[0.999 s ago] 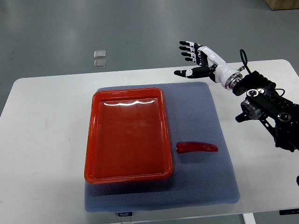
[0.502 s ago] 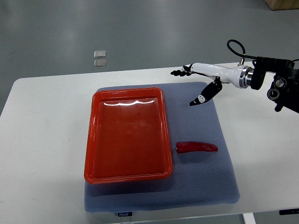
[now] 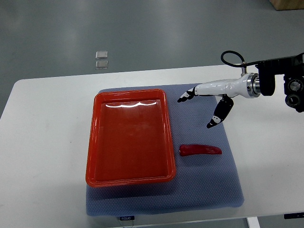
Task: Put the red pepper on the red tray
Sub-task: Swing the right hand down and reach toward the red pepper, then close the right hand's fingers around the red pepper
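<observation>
though glossy, curved red pepper [image 3: 200, 150] on textured mat [image 3: 209, 185]

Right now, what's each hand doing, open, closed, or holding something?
Left hand: not in view.
Right hand: open, fingers spread, holding nothing, above the mat beyond the pepper.

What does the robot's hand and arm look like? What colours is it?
The right hand is white with thin fingers that have black tips. A shiny silver ring joins it to a chunky black arm, and a black cable loops up above the wrist. The other arm is not in the picture.
</observation>
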